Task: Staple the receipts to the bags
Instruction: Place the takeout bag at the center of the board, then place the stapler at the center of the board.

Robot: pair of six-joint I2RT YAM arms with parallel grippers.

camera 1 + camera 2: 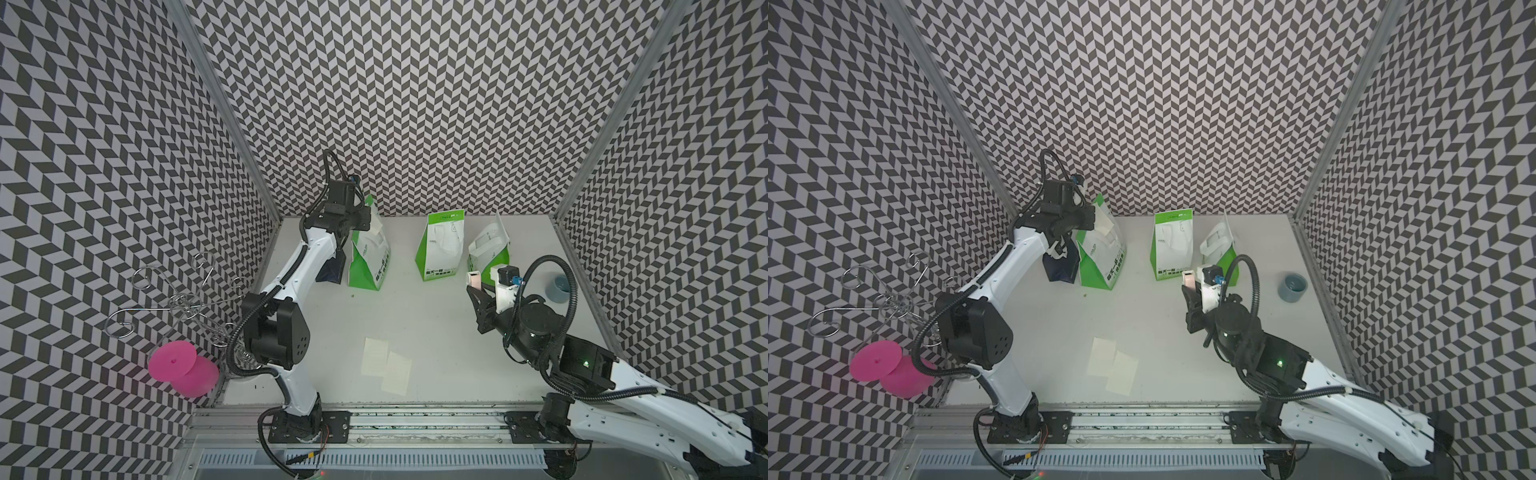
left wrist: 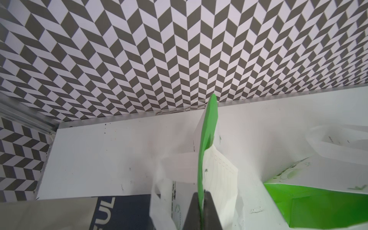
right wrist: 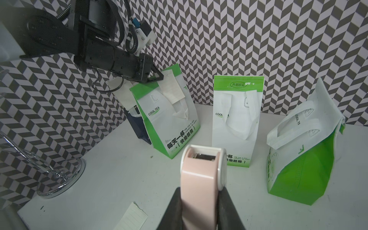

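Left pincer (image 2: 201,207): clamped on top flap of green-and-white paper bag (image 3: 169,123), thin cream paper receipt (image 3: 172,89) against it.
Right pincer (image 3: 201,203): gripping pinkish-white plastic stapler (image 3: 197,175), apart from that bag.
Risk: stapler nudging the flap could slip the receipt.

The stapler (image 3: 196,179) in the black right pincer (image 3: 200,196) was pale pink; bags (image 3: 235,123) ahead were green-and-white, walls (image 3: 258,39) grey-white chevroned.

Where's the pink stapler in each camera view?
Both top views: stapler right of centre, in the right end effector.
Left wrist: not in it.
Right wrist: bottom centre, between the dark fingers.
Shared landmark: the green bag pinched by the left end effector.
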